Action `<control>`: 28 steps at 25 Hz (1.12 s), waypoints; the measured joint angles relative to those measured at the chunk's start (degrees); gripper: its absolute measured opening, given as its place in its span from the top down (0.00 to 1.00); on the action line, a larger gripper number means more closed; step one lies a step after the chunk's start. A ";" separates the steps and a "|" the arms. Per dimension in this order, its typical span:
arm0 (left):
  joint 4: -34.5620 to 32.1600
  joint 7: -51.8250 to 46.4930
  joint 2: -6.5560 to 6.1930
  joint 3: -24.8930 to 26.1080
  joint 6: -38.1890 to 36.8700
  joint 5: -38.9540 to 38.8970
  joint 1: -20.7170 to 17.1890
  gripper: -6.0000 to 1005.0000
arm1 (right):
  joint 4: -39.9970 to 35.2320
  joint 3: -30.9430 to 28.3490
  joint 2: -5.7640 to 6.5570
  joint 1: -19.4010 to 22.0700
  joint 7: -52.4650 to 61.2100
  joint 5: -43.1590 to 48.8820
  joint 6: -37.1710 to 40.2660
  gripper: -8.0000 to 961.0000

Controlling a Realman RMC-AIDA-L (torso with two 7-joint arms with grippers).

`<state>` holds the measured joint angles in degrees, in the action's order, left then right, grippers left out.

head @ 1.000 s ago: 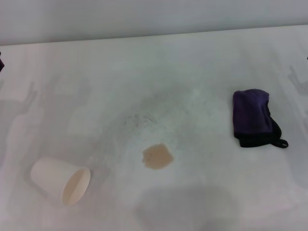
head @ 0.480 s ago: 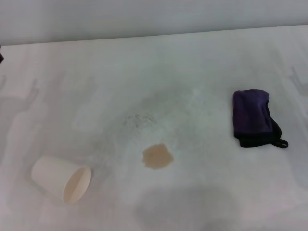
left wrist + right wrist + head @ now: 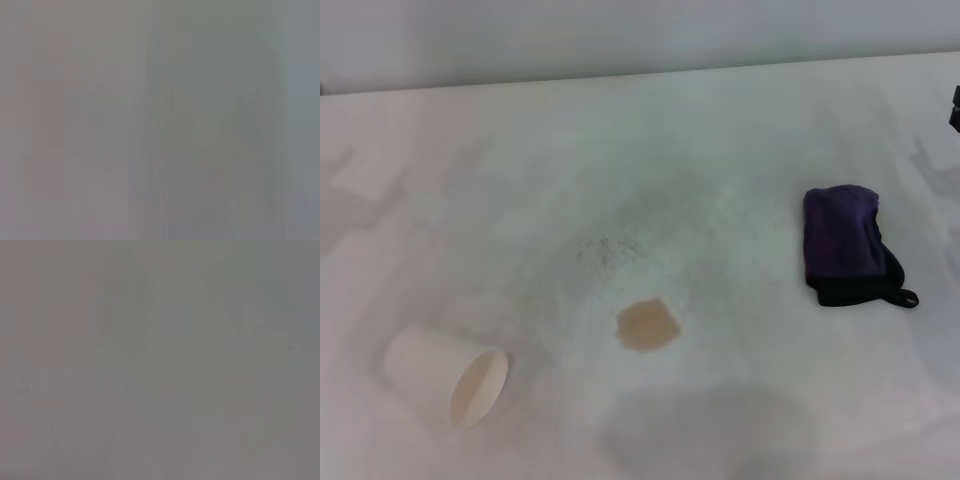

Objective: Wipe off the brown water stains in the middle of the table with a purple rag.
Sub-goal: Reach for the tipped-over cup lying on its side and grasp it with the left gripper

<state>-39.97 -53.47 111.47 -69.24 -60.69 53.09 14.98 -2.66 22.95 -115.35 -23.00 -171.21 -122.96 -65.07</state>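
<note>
The brown water stain [image 3: 647, 325] is a small light-brown blotch near the middle of the white table [image 3: 650, 150]. The purple rag [image 3: 842, 243] lies folded to the right of the stain, its black edge and little loop [image 3: 906, 298] on the near side. Nothing touches the rag or the stain. A dark sliver of my right gripper [image 3: 956, 106] shows at the right edge of the head view, beyond the rag and apart from it. My left gripper is out of view. Both wrist views show only plain grey.
A white paper cup [image 3: 445, 377] lies on its side at the front left, mouth toward the front right. Faint grey speckled smudges [image 3: 610, 248] lie just behind the stain. The table's far edge [image 3: 640, 72] meets a grey wall.
The dark part at the left edge of the head view has left the picture. A dark part of the right arm has come in at the right edge. Rag, stain and cup have not moved.
</note>
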 joint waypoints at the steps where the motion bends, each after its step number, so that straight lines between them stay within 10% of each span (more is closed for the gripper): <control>1: -3.51 -4.05 -0.53 0.09 -0.08 4.17 -1.16 0.14 | 0.34 -0.07 -0.01 -0.03 0.00 0.01 -0.18 0.09; 9: -21.75 -19.23 -1.88 3.24 -4.31 29.04 -5.71 0.14 | 1.14 -0.85 -0.11 -0.27 0.19 -0.51 -0.24 0.09; 16: -26.53 -20.96 -1.45 14.21 -18.88 44.51 -3.49 0.14 | 1.48 -4.78 -0.52 -1.51 0.83 -0.88 -0.72 0.09; 28: -33.89 -22.77 -1.51 14.80 -31.63 64.75 2.77 0.14 | 3.88 -9.71 -0.58 -1.72 3.43 -1.46 -0.96 0.09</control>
<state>-73.86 -76.24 109.95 -54.44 -92.32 117.84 17.75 1.22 13.24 -115.93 -24.72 -167.78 -124.42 -66.04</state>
